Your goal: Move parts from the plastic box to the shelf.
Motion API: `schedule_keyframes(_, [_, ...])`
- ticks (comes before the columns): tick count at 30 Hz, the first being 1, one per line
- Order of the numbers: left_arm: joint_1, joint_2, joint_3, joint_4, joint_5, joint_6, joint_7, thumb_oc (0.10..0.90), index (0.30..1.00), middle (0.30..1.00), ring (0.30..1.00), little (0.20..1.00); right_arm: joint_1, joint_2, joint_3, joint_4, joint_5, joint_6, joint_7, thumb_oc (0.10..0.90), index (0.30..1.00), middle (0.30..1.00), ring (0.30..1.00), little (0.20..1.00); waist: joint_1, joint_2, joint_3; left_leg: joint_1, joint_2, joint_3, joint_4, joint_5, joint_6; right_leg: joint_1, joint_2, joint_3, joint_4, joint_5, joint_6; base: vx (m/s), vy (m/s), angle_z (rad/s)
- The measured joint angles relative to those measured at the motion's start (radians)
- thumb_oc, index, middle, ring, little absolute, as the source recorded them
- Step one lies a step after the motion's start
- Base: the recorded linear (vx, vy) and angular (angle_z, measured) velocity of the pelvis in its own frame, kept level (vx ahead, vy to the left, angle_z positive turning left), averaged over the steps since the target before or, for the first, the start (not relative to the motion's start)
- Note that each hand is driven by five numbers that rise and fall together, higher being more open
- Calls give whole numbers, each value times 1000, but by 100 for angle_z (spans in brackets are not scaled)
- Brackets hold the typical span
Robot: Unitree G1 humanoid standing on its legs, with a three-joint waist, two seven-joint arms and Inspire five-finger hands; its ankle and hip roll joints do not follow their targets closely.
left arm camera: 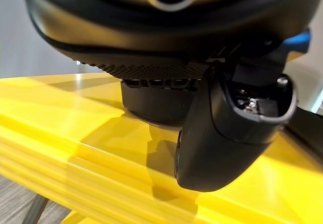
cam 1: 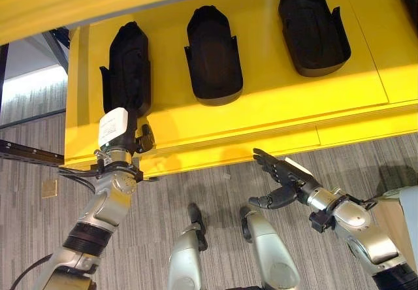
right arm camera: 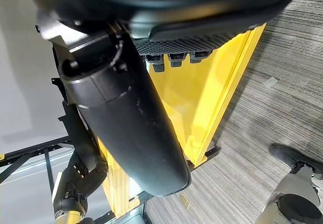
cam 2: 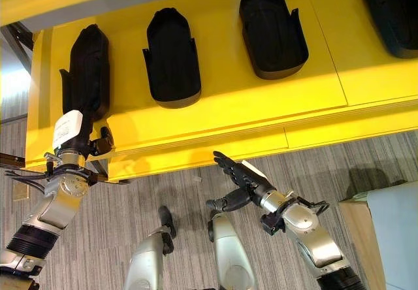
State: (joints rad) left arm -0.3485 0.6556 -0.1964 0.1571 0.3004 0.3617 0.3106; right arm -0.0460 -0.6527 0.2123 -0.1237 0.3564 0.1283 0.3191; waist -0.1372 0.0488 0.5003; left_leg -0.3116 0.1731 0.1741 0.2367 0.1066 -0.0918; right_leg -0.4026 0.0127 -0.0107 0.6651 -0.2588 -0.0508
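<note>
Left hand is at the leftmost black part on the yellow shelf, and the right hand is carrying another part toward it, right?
Not quite. The right hand holds nothing, fingers open below the shelf edge, as the left eye view shows. The left hand is at the leftmost part.

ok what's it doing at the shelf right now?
The robot stands at the yellow shelf, loading black parts onto it. The left hand is on the leftmost part at the shelf's left end; its fingers are spread open. Three more parts already lie in a row beside it. The right hand hangs open and empty, just off the shelf's front edge.
</note>
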Motion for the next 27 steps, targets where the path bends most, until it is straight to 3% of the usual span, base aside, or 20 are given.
schedule_keyframes(8, [4, -50, 46, 61, -101, -3, 80, 900, 1000, 1000, 1000, 1000, 0, 0, 0, 0, -2, 1, 0, 900, 1000, 1000, 1000, 1000, 0, 1, -24, 0, 0, -2, 0, 0, 0, 0, 1, -1, 2, -4, 5, 0, 0, 0])
schedule_keyframes(19, [1, -51, 48, 71, -132, -15, 101, 900, 1000, 1000, 1000, 1000, 1, -1, 0, 0, -1, 2, -1, 900, 1000, 1000, 1000, 1000, 0, 0, -29, -2, 1, -4, 1, 0, 0, -1, 1, 0, 2, -6, 6, 0, 0, 0])
schedule_keyframes(27, [-4, -50, 52, 70, -135, -19, 115, 900, 1000, 1000, 1000, 1000, 4, 0, 0, 0, -1, 2, 0, 900, 1000, 1000, 1000, 1000, 1, -21, -33, -3, 0, -6, 1, 0, 0, 0, 0, 1, 0, -8, 9, 0, 0, 0])
